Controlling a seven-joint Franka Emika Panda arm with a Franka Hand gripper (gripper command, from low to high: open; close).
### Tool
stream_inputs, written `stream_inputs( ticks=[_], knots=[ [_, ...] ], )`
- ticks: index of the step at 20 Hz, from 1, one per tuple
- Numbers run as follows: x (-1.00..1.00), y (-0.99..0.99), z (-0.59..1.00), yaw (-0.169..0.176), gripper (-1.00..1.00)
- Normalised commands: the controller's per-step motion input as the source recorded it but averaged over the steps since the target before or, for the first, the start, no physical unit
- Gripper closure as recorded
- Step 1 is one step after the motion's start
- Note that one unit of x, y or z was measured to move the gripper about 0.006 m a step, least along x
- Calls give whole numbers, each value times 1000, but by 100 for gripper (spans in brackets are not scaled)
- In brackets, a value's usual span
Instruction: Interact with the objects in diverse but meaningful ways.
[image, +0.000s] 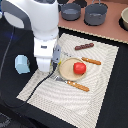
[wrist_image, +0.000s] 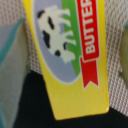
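Observation:
In the wrist view a yellow rectangular block (wrist_image: 75, 55), printed with a cow and the word BUTTER, fills most of the picture, tilted and very close to the camera. A blurred grey-teal shape (wrist_image: 11, 65) lies beside it. In the exterior view the block is hidden behind my gripper (image: 53, 64), which hangs low over the striped mat (image: 100, 75) next to the tan plate (image: 66, 74). The fingers do not show clearly. A red tomato-like ball (image: 79, 68) sits on the plate. A dark brown sausage stick (image: 84, 46) lies farther back. A pale blue carton (image: 21, 64) stands at the exterior view's left.
An orange-handled fork (image: 91, 61) and knife (image: 79, 86) lie on either side of the plate. Two grey pots (image: 71, 11) (image: 96, 13) and a bowl (image: 125, 18) stand on the brown surface at the back. Black table surrounds the mat.

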Motion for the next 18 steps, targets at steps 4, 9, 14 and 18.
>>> stream_inputs(
  ticks=[4, 9, 14, 18],
  knots=[
    [-308, 84, 1000, 0, -100],
    [-676, 5, 1000, 0, -100],
    [-816, -15, 546, 19, -100],
    [-775, -99, 23, 41, -100]
  ],
)
